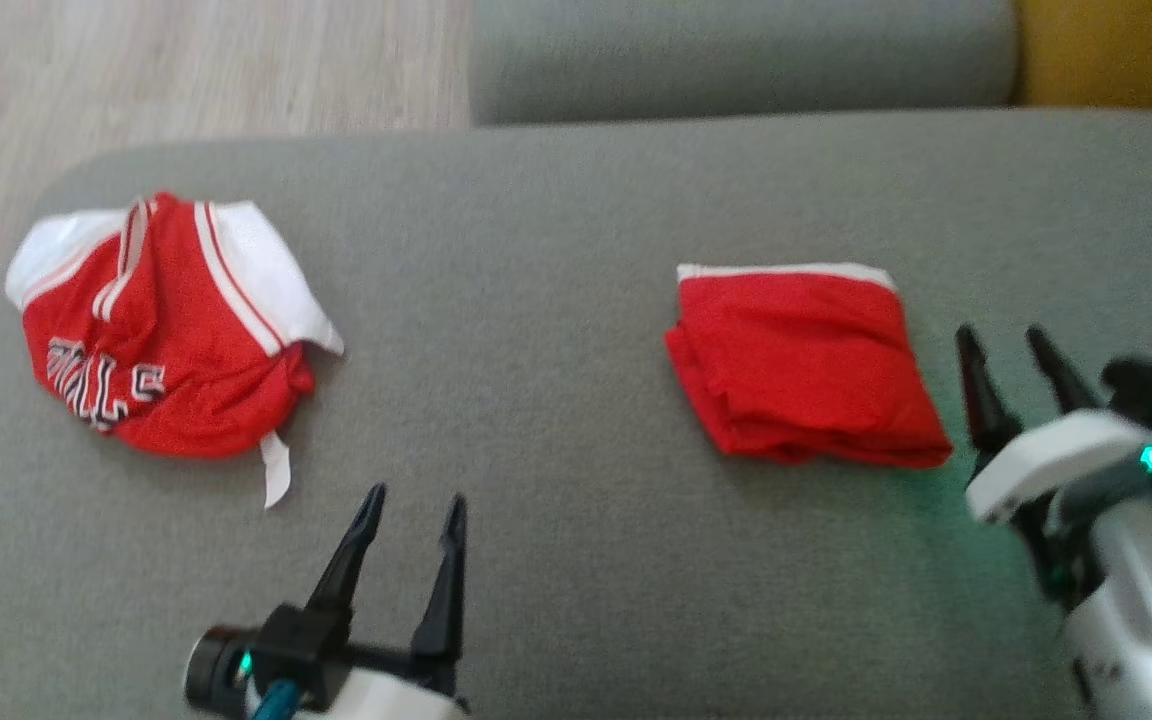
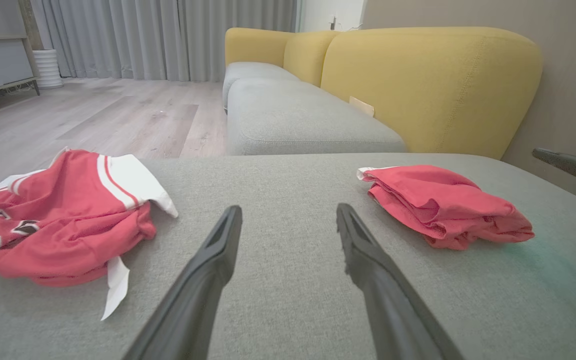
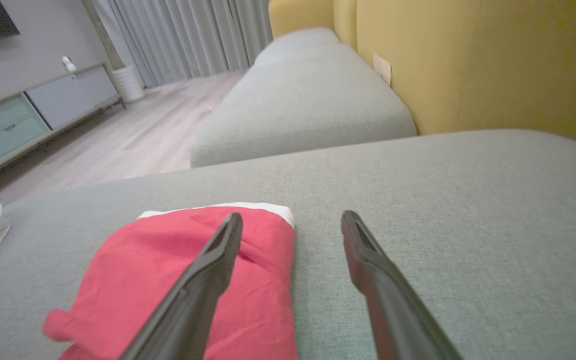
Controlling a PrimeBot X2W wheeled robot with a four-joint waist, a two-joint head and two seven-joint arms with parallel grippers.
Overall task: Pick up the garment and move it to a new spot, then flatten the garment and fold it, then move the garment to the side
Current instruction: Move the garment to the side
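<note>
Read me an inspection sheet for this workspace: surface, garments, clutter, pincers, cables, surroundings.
surface: grey cushion, flat and smooth.
job's things: crumpled red-and-white jersey at the left; folded red garment at the right.
clutter: nothing seen.
pincers: left pincer open, empty, between the two garments; right pincer open, empty, just right of the folded one.
cables: blue lead at the left pincer's base.
surroundings: yellow sofa back, wood floor, grey curtains.

A broad grey woven-fabric sofa cushion [image 1: 536,200] carries two garments, well apart; a crumpled red-and-white jersey with black lettering [image 1: 161,330] lies near its left edge; a folded red garment with a white band [image 1: 806,365] lies toward its right.
</note>
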